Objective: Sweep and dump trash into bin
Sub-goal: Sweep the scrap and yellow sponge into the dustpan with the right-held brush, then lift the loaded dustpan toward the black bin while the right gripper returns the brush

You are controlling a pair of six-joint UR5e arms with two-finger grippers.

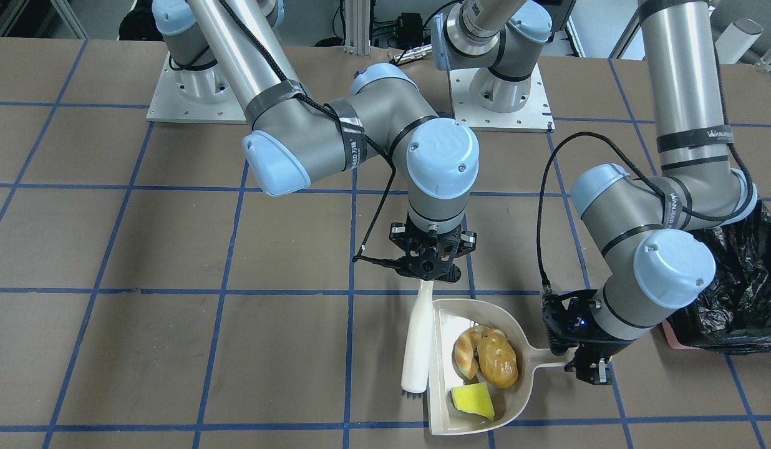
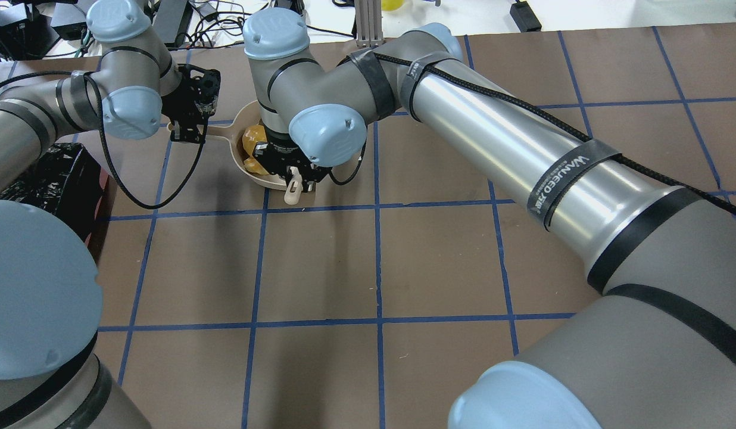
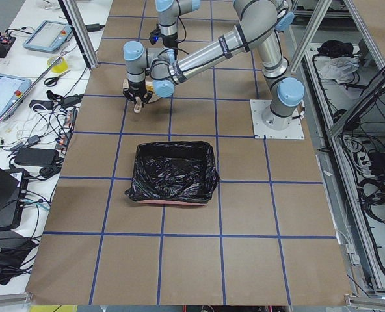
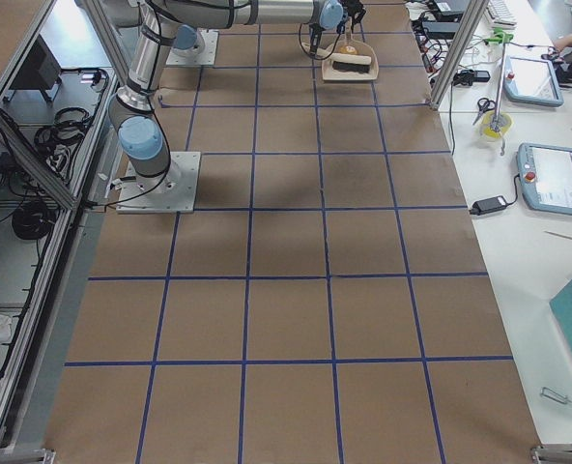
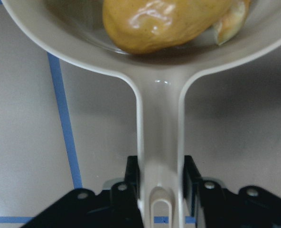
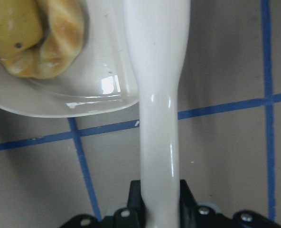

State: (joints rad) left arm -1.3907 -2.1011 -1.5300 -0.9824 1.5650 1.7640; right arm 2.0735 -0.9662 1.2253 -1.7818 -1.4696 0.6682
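Note:
The trash lies in a beige dustpan [image 1: 445, 411]: two golden-brown pastries [image 1: 498, 363] and a yellow sponge wedge [image 1: 473, 400]. My left gripper [image 1: 588, 368] is shut on the dustpan's handle [image 5: 160, 142], and a pastry [image 5: 162, 21] shows just ahead of it. My right gripper [image 1: 430, 269] is shut on the handle of a white brush [image 1: 418, 340], which lies along the dustpan's side. The brush handle [image 6: 158, 95] also shows in the right wrist view beside the pastries [image 6: 36, 38]. The bin [image 1: 744, 287], lined with a black bag, stands beside my left arm.
The bin [image 3: 173, 172] sits mid-table toward the robot's left end, a grid square or so from the dustpan. Brown table cover with blue tape lines [image 2: 377, 268]. Both arm bases [image 1: 198, 93] stand on plates at the table's back edge.

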